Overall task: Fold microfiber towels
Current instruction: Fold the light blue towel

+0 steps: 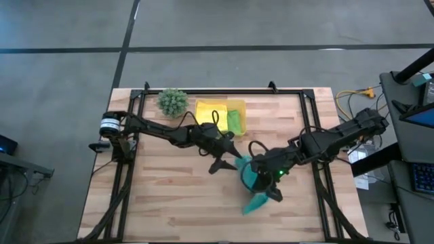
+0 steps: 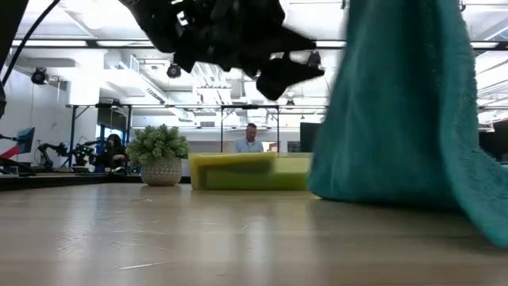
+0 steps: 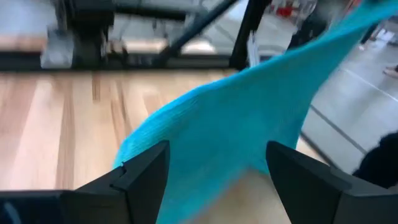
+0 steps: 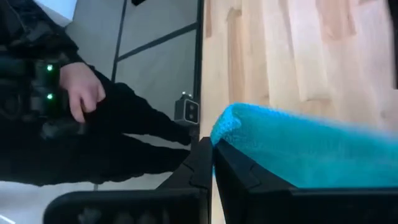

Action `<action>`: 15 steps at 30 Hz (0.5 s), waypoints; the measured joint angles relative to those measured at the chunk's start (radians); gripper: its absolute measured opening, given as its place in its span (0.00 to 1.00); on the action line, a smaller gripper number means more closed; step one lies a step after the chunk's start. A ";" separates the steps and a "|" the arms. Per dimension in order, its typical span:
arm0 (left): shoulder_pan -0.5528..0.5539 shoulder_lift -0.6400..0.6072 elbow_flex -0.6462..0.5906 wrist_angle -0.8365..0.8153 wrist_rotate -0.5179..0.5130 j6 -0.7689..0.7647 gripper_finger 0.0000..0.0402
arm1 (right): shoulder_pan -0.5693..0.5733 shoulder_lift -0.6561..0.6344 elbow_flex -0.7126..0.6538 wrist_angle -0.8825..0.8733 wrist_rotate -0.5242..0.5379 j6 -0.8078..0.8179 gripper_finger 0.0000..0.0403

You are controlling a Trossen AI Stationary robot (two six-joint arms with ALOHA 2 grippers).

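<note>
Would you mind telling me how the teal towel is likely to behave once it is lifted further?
The teal towel will probably stay floppy: it drapes from the shut right gripper. It looks light, since a corner pinch carries it. Its fuzzy pile probably resists slipping.

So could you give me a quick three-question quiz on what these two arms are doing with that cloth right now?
1. True or false: the right claw is shut on the teal towel.
2. Which arm's claw stands open at the towel: A left, B right?
3. Fill in: the yellow tray sits beside the spiky green ____.

Key: 1 true, it pinches the towel's edge and holds it up off the table. 2 A, the left claw is open just short of the towel. 3 plant.
</note>
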State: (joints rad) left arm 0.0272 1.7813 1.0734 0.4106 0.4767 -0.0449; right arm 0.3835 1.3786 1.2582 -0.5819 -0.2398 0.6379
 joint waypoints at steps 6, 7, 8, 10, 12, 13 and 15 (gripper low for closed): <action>-0.022 0.004 0.042 0.044 0.003 0.024 0.63 | 0.025 0.027 0.013 -0.013 0.005 0.035 0.02; -0.025 0.009 0.054 0.051 0.014 0.030 0.63 | 0.025 0.028 0.013 -0.012 0.004 0.040 0.02; -0.029 0.011 0.061 0.049 0.025 0.031 0.63 | 0.025 0.029 0.013 -0.014 0.004 0.043 0.02; -0.036 0.032 0.085 0.046 0.063 0.031 0.63 | 0.025 0.031 0.021 -0.013 0.004 0.042 0.02; -0.040 0.054 0.107 0.045 0.100 0.028 0.63 | 0.025 0.032 0.028 -0.017 0.004 0.038 0.02; -0.040 0.066 0.119 0.041 0.127 0.026 0.63 | 0.025 0.032 0.032 -0.017 0.005 0.039 0.02; -0.041 0.093 0.143 0.047 0.165 0.024 0.63 | 0.025 0.032 0.041 -0.016 0.004 0.037 0.02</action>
State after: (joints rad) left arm -0.0135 1.8745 1.2168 0.4579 0.6422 -0.0212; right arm 0.4084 1.4109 1.2996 -0.5975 -0.2356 0.6744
